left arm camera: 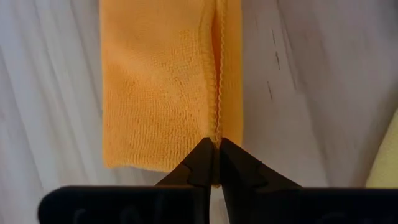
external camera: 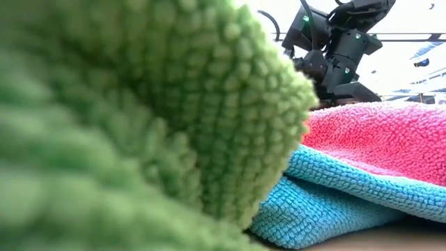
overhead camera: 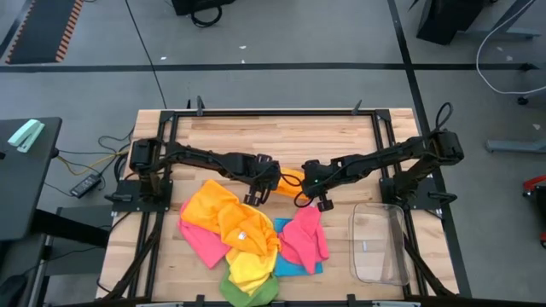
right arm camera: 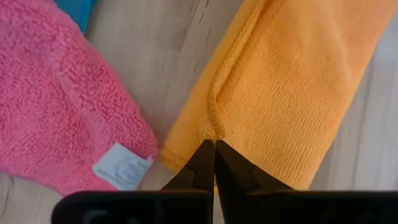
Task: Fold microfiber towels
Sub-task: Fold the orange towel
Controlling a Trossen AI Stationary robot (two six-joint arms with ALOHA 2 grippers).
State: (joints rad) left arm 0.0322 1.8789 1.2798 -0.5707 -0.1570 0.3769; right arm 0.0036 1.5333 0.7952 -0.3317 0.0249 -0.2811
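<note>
Both jaws pinched — orange towel [left arm camera: 161,87]

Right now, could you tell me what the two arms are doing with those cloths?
Both arms meet mid-table over one orange towel, already folded into a narrow strip. The left gripper pinches one end of it and the right gripper pinches the other, fingers shut on the edge. The remaining towels lie in a loose pile nearer the table's front edge, not yet folded, and the clear bin sits on the right.
</note>
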